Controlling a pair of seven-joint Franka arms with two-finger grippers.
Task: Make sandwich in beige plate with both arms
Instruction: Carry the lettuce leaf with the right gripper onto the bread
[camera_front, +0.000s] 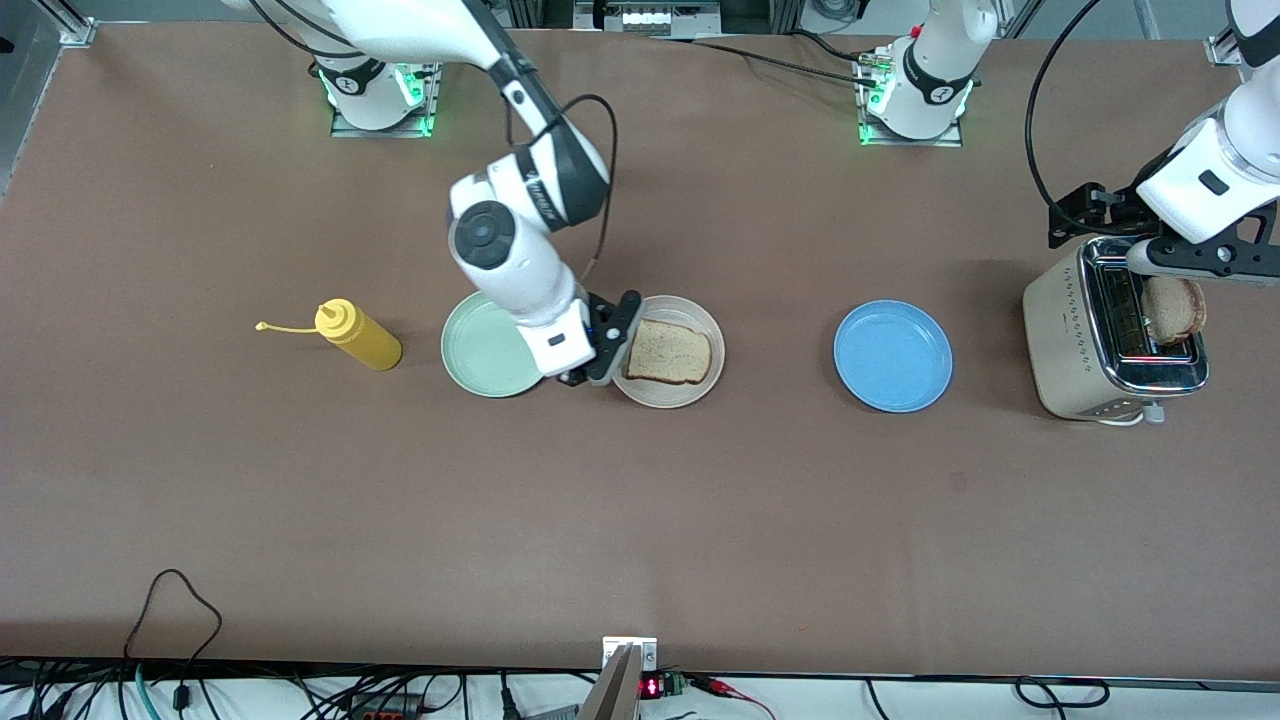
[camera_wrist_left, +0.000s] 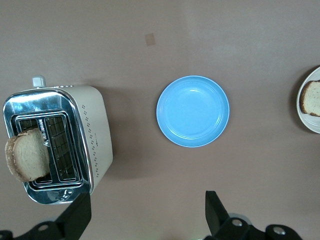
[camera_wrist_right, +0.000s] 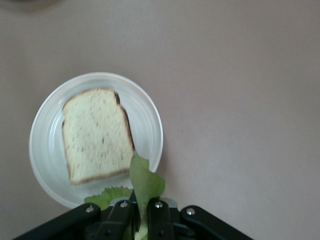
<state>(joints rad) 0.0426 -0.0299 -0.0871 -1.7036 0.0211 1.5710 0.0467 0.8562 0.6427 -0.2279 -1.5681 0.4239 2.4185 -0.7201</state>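
Beige, round and shallow, the matte plate (camera_front: 668, 395) sits mid-counter beside a mint-green round plate (camera_front: 485, 350), and one pale, brown-crusted bread slice (camera_front: 670, 352) lies flat on it. The right claw (camera_front: 600, 375) hangs over the beige plate's edge toward the green plate, clenched on a ruffled green lettuce leaf (camera_wrist_right: 145, 184), which the right wrist view shows pinched between its black fingers just beside the slice. A yellow plastic squeeze bottle (camera_front: 355, 336) lies on its side toward the right arm's end of the brown counter (camera_front: 640, 520). A round blue plate (camera_front: 892, 356) rests toward the left arm's end, bare. Next to it stands a cream-and-chrome toaster (camera_front: 1075, 340) with a second bread slice (camera_front: 1173, 310) sticking out of its slot. The left claw (camera_wrist_left: 145, 212) hovers over the toaster, released, its fingers spread wide and gripping nothing.
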